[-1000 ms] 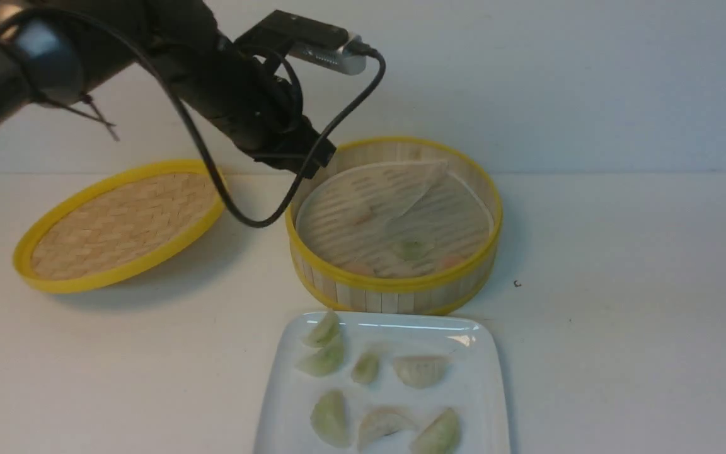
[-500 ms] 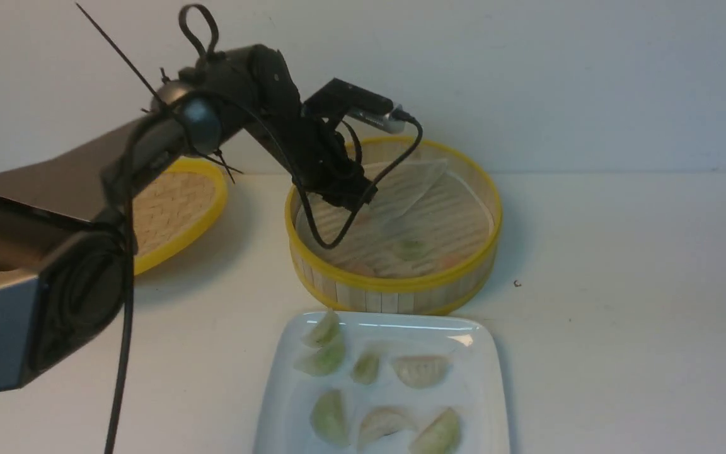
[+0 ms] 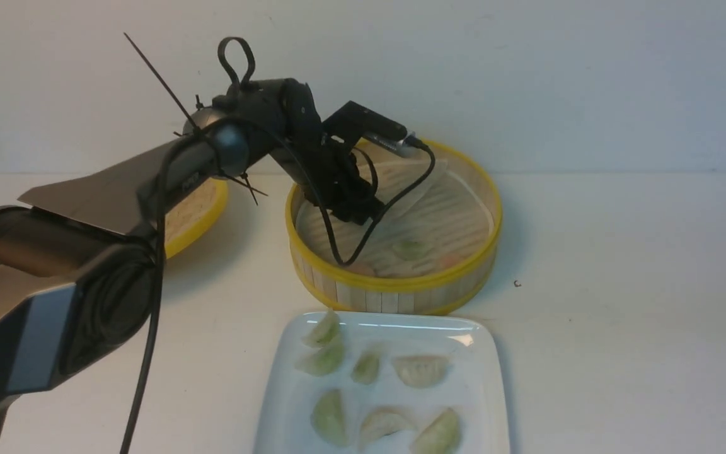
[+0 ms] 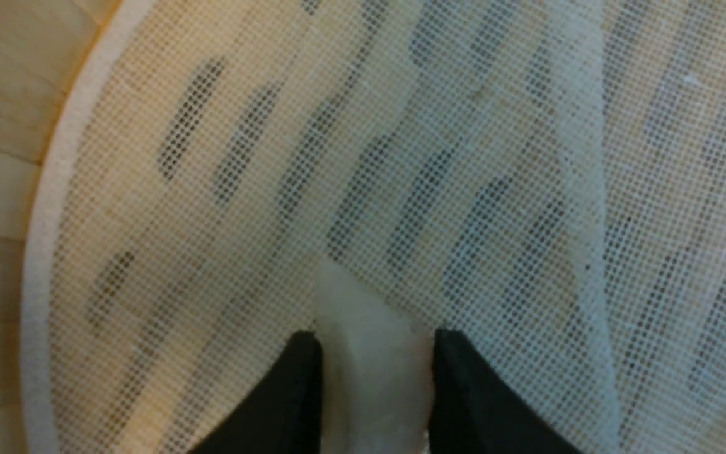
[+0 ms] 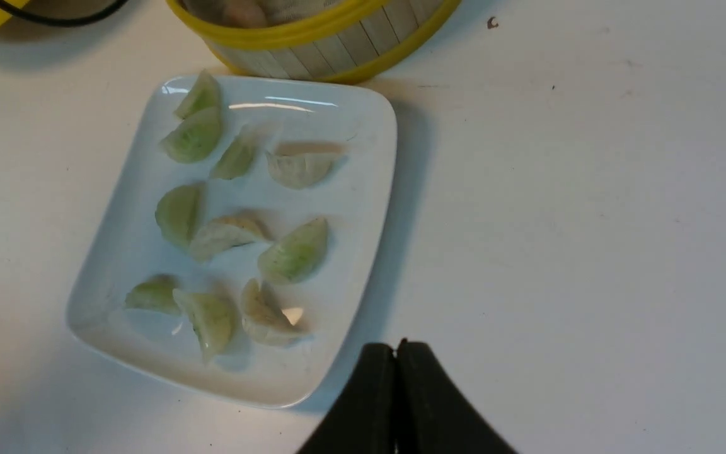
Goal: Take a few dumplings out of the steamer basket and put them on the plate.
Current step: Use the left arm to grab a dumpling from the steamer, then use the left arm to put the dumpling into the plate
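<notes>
Left claw [image 4: 375, 339] is down inside the steamer basket [image 3: 401, 287], at its 9 o'clock side. The jaws are narrowed against both flanks of a pale dumpling [image 4: 366, 309] lying on the liner [image 4: 483, 176]. Danger here: pinch the mesh too and the liner lifts, tipping the green dumpling [image 3: 410, 247] near 6 o'clock. Squeeze hard and that slick skin tears or squirts free. The plate [image 3: 476, 391], at 6 o'clock from the basket, looks crowded, so a careless drop lands on a neighbour. The dangling cable [image 3: 363, 243] could snag the rim. Right claw [image 5: 396, 345] is pressed shut over the table [image 5: 590, 252], beside the plate.
</notes>
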### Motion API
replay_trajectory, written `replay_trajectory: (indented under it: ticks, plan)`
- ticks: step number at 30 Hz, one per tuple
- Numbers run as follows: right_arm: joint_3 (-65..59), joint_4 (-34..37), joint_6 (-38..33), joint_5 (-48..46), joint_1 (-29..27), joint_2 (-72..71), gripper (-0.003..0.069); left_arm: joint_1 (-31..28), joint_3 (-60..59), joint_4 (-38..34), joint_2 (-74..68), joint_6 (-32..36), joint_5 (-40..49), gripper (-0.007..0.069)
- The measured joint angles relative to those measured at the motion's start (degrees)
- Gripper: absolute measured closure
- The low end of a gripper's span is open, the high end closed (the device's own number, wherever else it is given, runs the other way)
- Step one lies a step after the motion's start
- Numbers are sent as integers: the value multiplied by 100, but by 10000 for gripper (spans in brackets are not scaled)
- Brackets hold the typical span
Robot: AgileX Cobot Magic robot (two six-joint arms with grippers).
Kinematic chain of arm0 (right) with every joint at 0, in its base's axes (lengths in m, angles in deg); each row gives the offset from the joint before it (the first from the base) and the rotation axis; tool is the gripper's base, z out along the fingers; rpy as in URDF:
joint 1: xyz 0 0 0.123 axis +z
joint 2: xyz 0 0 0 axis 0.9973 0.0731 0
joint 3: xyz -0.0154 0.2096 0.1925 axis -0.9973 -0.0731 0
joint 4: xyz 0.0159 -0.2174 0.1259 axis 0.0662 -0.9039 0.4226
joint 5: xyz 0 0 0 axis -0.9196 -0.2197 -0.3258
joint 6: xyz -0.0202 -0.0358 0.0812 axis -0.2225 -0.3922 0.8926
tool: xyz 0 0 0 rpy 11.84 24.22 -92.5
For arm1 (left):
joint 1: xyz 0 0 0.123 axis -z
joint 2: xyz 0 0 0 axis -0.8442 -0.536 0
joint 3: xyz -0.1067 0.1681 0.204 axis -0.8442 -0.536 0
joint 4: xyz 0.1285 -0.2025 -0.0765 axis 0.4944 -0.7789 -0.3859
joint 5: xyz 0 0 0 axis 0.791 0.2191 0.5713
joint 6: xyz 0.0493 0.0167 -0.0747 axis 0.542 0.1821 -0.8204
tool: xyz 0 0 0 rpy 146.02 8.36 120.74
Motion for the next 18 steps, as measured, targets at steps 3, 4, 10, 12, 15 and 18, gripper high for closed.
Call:
replay_trajectory:
  ticks: [3,4,10,12,15,18]
  plan:
    - [0,0,0,0,0,0,669,0,139,142,102,-170,522,431]
    - [0,0,0,0,0,0,669,0,240,177,193,-200,751,431]
    - [0,0,0,-2,0,0,669,0,874,196,901,-250,1883,431]
    - [0,0,0,-2,0,0,669,0,1091,196,1141,-271,2136,431]
    - [0,6,0,-2,0,-5,669,0,1144,191,1450,-384,2247,431]
    - [0,6,-10,-32,0,-5,669,0,1010,191,1865,-899,2299,431]
